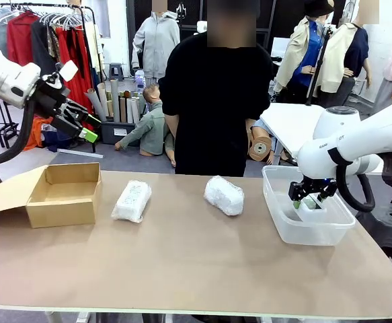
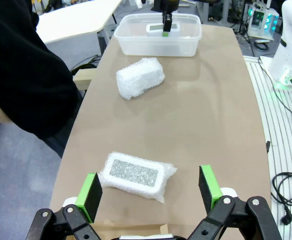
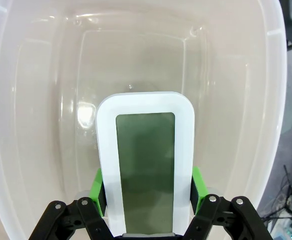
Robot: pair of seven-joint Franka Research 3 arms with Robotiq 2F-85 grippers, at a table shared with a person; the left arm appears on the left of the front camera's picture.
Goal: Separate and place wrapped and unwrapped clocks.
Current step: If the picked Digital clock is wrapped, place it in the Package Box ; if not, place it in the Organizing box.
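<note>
Unwrapped white digital clock [image 3: 144, 165]: pinched by right gripper [image 1: 311, 195] inside clear plastic tub [image 1: 276, 215], presumably to separate it from flat bubble-wrapped bundle [image 1: 132, 200] and rounder bundle [image 1: 224, 195] mid-table; left gripper [image 1: 81, 126] spread, empty, aloft.

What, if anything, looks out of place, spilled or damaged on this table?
Nothing stands out. The flat bundle and the rounder bundle lie intact and apart on the table, the cardboard box stands open, and the right pincer holds the white clock inside the clear tub. No spill or damage shows.
</note>
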